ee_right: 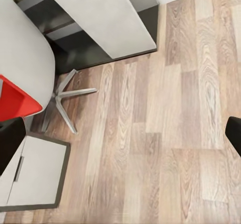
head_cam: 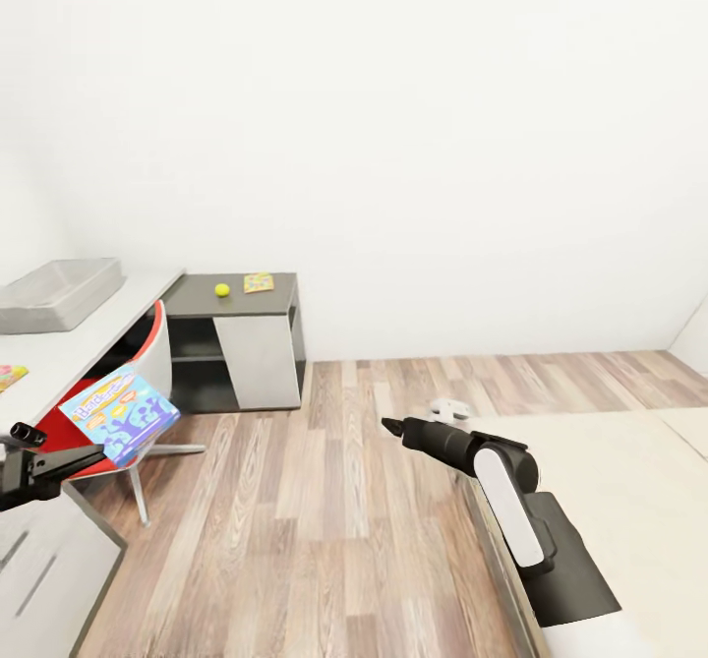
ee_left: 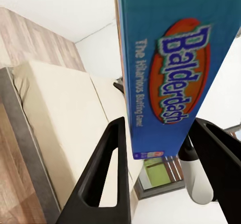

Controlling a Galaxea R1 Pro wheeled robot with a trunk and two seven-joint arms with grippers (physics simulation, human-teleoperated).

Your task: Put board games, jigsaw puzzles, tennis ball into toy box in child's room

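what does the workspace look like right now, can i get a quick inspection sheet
surface: white table at left, joined to a lower dark-grey cabinet.
job's things: toy box on the table; blue board game held by the left tool; tennis ball and a jigsaw puzzle on the cabinet top; another colourful flat item at the table's edge, cut off.
clutter: red and white chair by the table.
grippers: left tool shut on the board game; right tool open over bare floor.
cables: nothing seen.
surroundings: white walls, wood-plank floor, beige bed at right.
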